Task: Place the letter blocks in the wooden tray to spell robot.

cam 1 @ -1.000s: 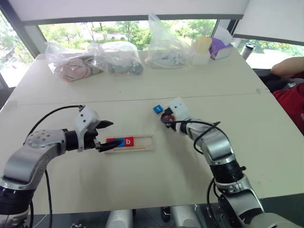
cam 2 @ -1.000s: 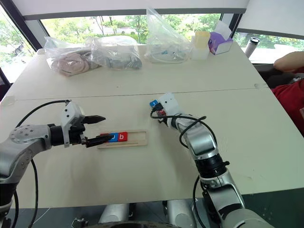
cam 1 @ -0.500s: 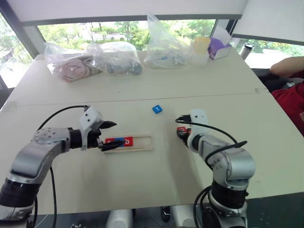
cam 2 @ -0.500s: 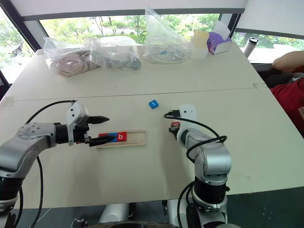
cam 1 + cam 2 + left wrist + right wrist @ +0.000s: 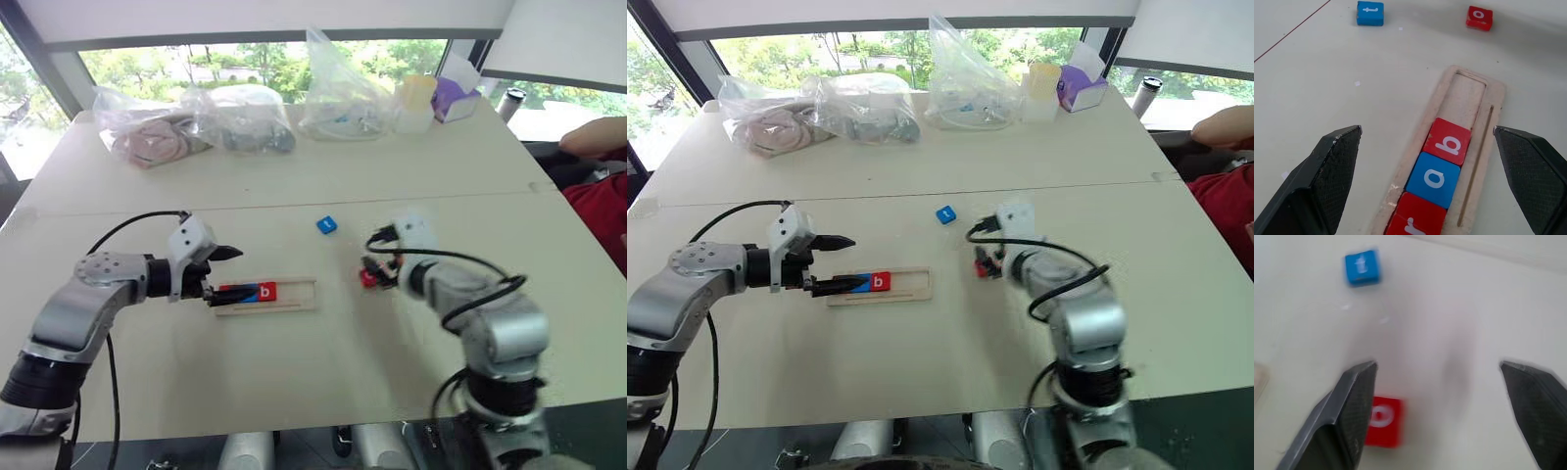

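On the table [image 5: 323, 176], the wooden tray [image 5: 1469, 98] lies lengthwise before the left claw [image 5: 221, 277], whose two black fingers are spread wide with the tray's near end between them, grasping nothing. Three letter blocks sit side by side in the tray: a red r [image 5: 1411, 226], a blue one reading o [image 5: 1433, 179], and a red b [image 5: 1447, 142]; the far part of the tray is bare wood. The red o block [image 5: 1382, 420] lies loose on the table just beside one finger of the right claw [image 5: 1437, 406], which is released. The blue t block [image 5: 325, 224] rests farther off, well apart from the tray.
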Controlling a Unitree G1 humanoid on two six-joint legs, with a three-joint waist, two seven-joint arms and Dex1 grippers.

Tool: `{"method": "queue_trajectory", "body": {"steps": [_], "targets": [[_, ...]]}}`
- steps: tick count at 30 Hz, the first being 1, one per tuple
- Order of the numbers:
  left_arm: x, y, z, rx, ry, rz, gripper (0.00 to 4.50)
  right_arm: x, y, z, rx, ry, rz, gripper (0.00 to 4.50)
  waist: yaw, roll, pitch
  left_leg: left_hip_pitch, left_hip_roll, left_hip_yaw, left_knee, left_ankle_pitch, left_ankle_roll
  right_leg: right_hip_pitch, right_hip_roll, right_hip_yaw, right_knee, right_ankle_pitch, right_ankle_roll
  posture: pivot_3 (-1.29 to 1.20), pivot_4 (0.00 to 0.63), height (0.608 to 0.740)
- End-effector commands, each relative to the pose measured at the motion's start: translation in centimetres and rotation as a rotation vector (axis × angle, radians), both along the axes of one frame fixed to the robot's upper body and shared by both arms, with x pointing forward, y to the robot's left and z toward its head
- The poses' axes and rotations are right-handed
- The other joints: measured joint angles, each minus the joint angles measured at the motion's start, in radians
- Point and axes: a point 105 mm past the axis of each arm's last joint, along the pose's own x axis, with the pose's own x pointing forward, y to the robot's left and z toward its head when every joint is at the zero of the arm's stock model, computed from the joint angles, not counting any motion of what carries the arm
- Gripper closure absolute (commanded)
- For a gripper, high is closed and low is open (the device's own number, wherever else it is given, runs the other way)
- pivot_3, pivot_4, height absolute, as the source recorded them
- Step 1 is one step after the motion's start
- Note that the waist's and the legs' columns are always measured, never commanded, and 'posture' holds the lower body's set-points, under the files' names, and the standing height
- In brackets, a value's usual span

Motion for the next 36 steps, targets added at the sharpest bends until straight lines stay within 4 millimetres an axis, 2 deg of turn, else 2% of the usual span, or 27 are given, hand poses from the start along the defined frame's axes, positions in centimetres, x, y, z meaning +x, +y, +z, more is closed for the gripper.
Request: {"method": "queue_trajectory", "body": {"steps": [1, 3, 5, 9, 15, 20, 27, 30, 34, 36], "targets": [[-0.2, 0.5, 1.3, 0.01, -0.042, -0.004, 0.0, -0.8, 1.8, 2.2, -0.03, -0.133, 0.391, 0.42, -0.003, 0.0, 0.0, 0.0, 0.001, 0.0, -0.001, 0.0, 0.0, 0.0, 0.001, 0.0, 0.0, 0.0, 0.0, 0.0, 0.15, 0.74], [-0.5, 0.6, 1.3, 0.016, -0.029, -0.01, 0.0, -1.7, 1.5, 1.2, -0.066, -0.104, 0.63, 0.42, -0.002, 0.0, 0.0, 0.0, 0.001, -0.001, -0.002, 0.0, 0.0, 0.0, 0.001, 0.0, 0.0, 0.0, 0.002, 0.0, 0.15, 0.74], [-0.7, 0.6, 1.3, 0.018, -0.032, -0.012, 0.0, -1.7, 0.8, 0.2, -0.022, -0.042, 0.724, 0.42, -0.003, -0.001, 0.0, 0.0, 0.001, 0.0, -0.001, -0.001, 0.001, 0.0, 0.001, 0.0, 0.0, 0.0, 0.005, 0.0, 0.15, 0.74], [-1.1, 0.6, 1.6, 0.018, -0.036, 0.001, 0.0, -0.8, -0.2, -1.9, -0.057, 0.024, 0.887, 0.42, -0.006, -0.001, 0.001, 0.0, 0.001, 0.001, 0.0, -0.001, 0.001, 0.0, 0.001, 0.0, 0.0, 0.0, 0.004, 0.0, 0.15, 0.74], [-1.9, 1.5, 1.6, 0.042, -0.049, 0.059, 0.0, 1.3, -0.3, -3.4, -0.112, 0.032, 0.989, 0.42, -0.017, -0.001, 0.001, 0.0, 0.001, 0.001, 0.001, -0.001, 0.001, 0.0, 0.001, 0.001, 0.001, 0.001, 0.003, 0.0, 0.15, 0.74], [-2.8, 1.8, 1.4, 0.048, -0.039, 0.078, 0.0, 1.1, -0.7, -5.2, -0.183, 0.08, 1.081, 0.42, -0.019, -0.001, 0.001, 0.0, 0.001, 0.001, 0.001, -0.001, 0.001, 0.0, 0.001, 0.001, 0.001, 0.003, 0.002, 0.0, 0.15, 0.74], [-3.1, 2.0, 1.2, 0.053, -0.044, 0.113, 0.0, 1.7, -0.8, -6.5, -0.195, 0.071, 1.082, 0.42, -0.017, -0.001, 0.001, 0.001, 0.001, 0.001, 0.001, 0.0, 0.001, 0.001, 0.0, 0.001, 0.001, 0.003, 0.001, 0.0, 0.15, 0.74], [-3.2, 1.8, 1.1, 0.055, -0.041, 0.11, 0.0, 2.0, -0.9, -7.0, -0.204, 0.061, 1.077, 1.25, -0.019, -0.001, 0.001, 0.001, 0.001, 0.001, 0.001, 0.0, 0.001, 0.001, 0.0, 0.001, 0.002, 0.003, 0.0, 0.0, 0.15, 0.74], [-3.1, 2.0, 1.2, 0.06, -0.045, 0.119, 0.0, 2.1, -0.8, -7.1, -0.202, 0.048, 1.081, 3.3, -0.019, -0.001, 0.001, 0.001, 0.001, 0.001, 0.001, 0.0, 0.001, 0.001, 0.0, 0.001, 0.002, 0.004, 0.0, 0.0, 0.15, 0.74], [-3.2, 2.1, 1.2, 0.064, -0.043, 0.122, 0.0, 2.2, -0.7, -7.0, -0.201, 0.042, 1.077, 3.38, -0.02, -0.001, 0.001, 0.002, 0.001, 0.001, 0.001, 0.0, 0.001, 0.001, 0.0, 0.001, 0.002, 0.004, 0.0, 0.0, 0.15, 0.74]]}}
